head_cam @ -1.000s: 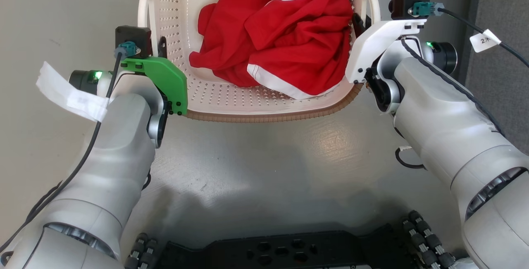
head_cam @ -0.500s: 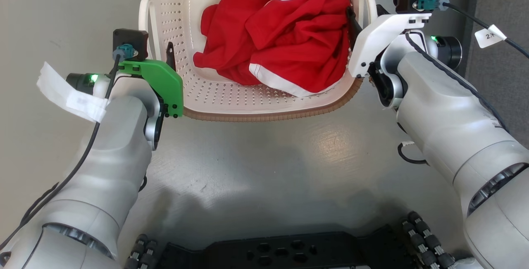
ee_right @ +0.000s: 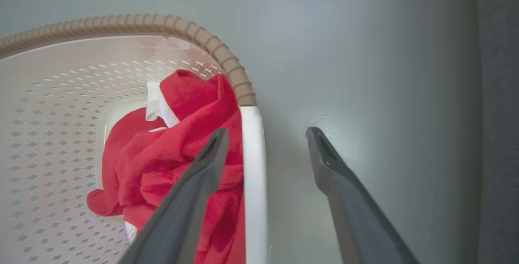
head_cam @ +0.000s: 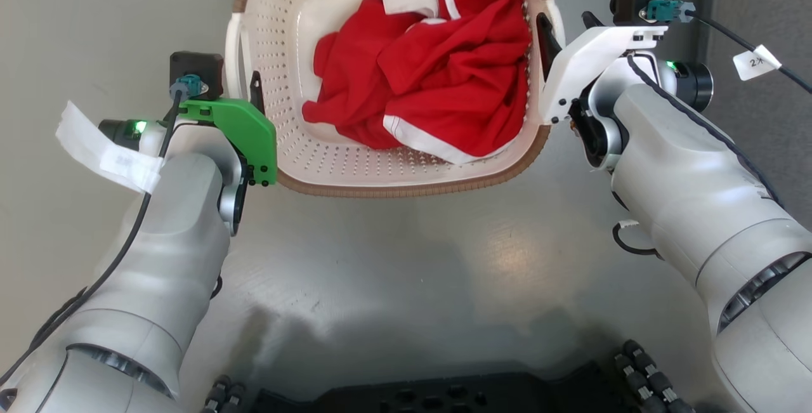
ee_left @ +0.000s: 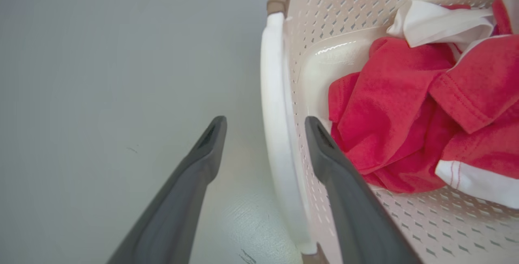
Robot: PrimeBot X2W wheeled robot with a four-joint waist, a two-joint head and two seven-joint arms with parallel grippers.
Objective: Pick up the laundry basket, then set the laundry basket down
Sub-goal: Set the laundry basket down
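Cream perforated plastic laundry basket [head_cam: 298, 51], brown woven-look rim, red garment [head_cam: 444, 70] inside.

Head view: basket on grey floor [head_cam: 406, 261] at my 12 o'clock, handle-to-handle axis 9 to 3. Left gripper [head_cam: 244, 86] at its 9, right gripper [head_cam: 569, 26] at its 3, forearms angled inward.

Left wrist view: fingers spread, astride white left handle [ee_left: 271, 73].

Right wrist view: fingers spread, astride white right handle [ee_right: 253, 166].

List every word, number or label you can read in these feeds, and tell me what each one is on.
"2", followed by a mark too small to make out: on the white tag hanging beside the right arm.
Faint print, too blurred to read: on the white tape flag beside the left arm.
No readable text on the laundry basket or on the red and white clothing inside it.
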